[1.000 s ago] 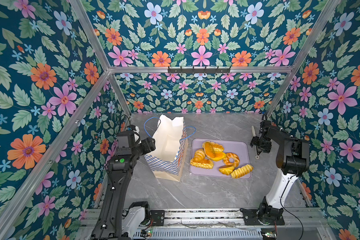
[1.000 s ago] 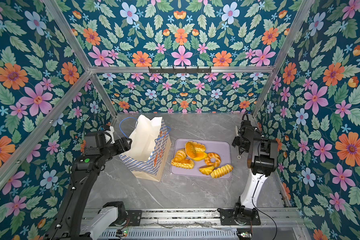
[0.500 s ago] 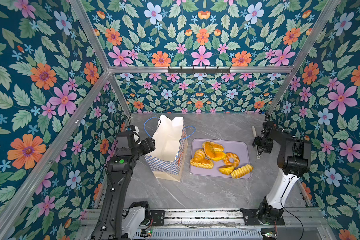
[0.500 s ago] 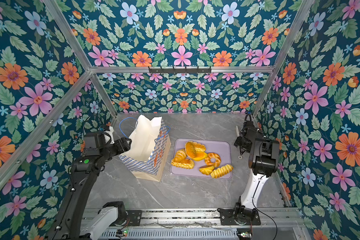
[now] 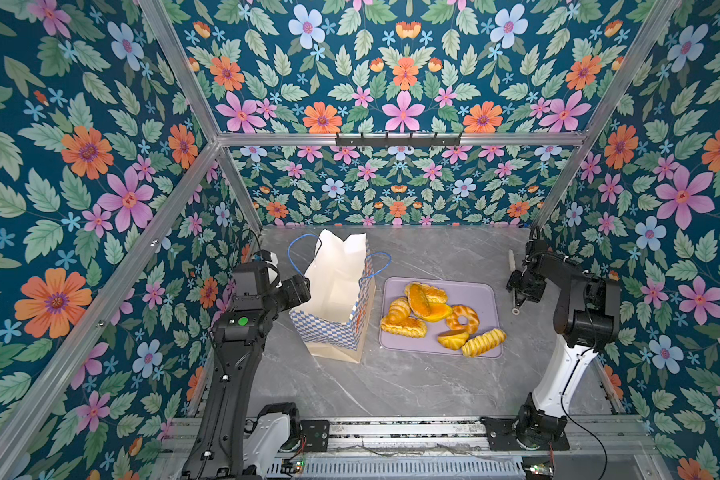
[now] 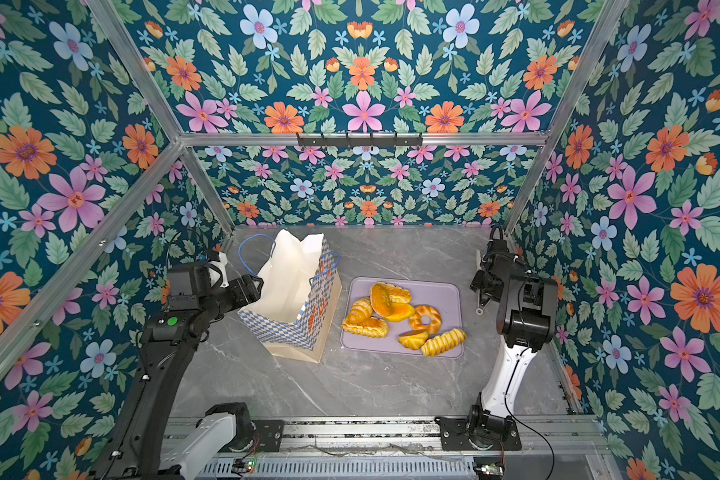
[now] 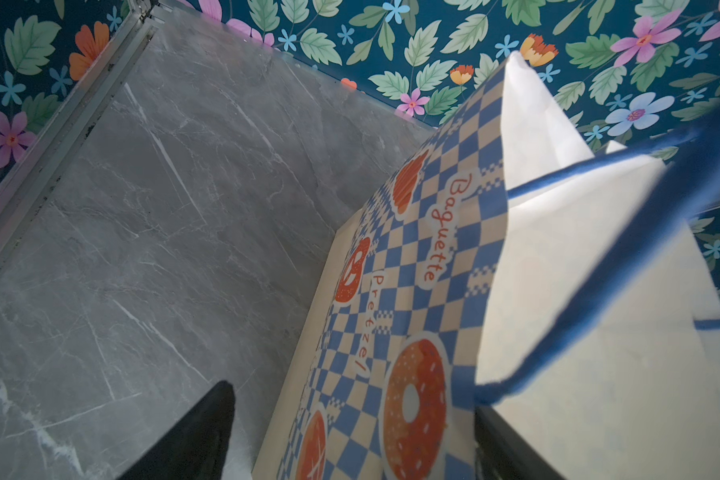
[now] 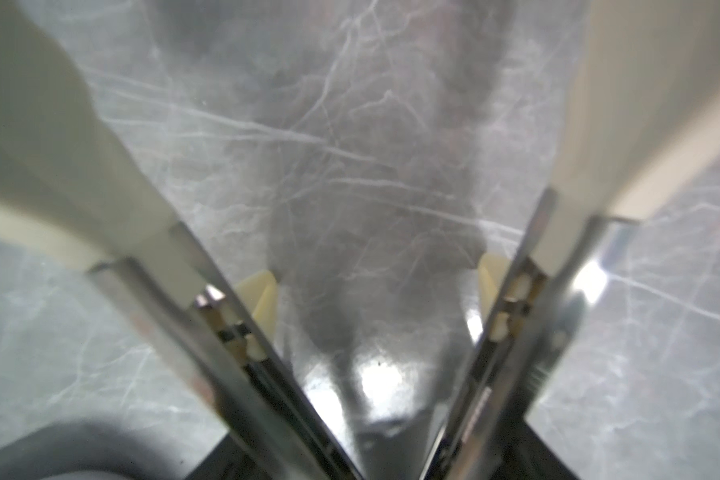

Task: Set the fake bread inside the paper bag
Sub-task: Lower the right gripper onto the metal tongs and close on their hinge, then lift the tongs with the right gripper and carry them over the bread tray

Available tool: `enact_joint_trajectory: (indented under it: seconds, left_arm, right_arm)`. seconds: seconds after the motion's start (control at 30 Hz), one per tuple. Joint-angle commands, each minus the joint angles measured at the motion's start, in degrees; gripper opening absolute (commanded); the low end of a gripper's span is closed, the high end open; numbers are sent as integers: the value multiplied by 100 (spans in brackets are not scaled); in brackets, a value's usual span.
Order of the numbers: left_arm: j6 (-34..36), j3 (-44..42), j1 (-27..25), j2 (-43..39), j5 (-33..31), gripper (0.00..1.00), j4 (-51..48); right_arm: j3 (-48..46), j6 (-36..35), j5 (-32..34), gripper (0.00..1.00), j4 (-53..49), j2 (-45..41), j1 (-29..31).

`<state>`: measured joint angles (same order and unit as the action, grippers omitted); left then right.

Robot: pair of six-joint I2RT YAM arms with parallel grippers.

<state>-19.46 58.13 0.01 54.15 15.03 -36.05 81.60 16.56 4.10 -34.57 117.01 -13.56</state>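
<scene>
Here, left gripper jaws stand spread astride the paper bag wall; your nudge could topple it. Right gripper jaws: partly open; cannot tell if closing.

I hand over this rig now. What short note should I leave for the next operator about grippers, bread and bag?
Left gripper: open, at the paper bag's left side, holding nothing.
Right gripper: at the metal tongs, right of the lilac tray; jaws partly open; whether closing is unclear.
Fake bread: all on the tray. Bag stands open, left of it; no bread seen inside.
Done: nothing bagged. Left: every piece.
</scene>
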Motion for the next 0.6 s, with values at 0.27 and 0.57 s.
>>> enact_joint_trajectory:
  seconds: [0.27,0.57]
  left_arm:
    - [39,328,8,34,-61,83,-111]
    - [5,584,8,50,-152,83,-213]
  right_arm:
    - [-950,110,-23,53,72,-1175,113]
    - [-1287,161,-36,50,-82,-2708,702]
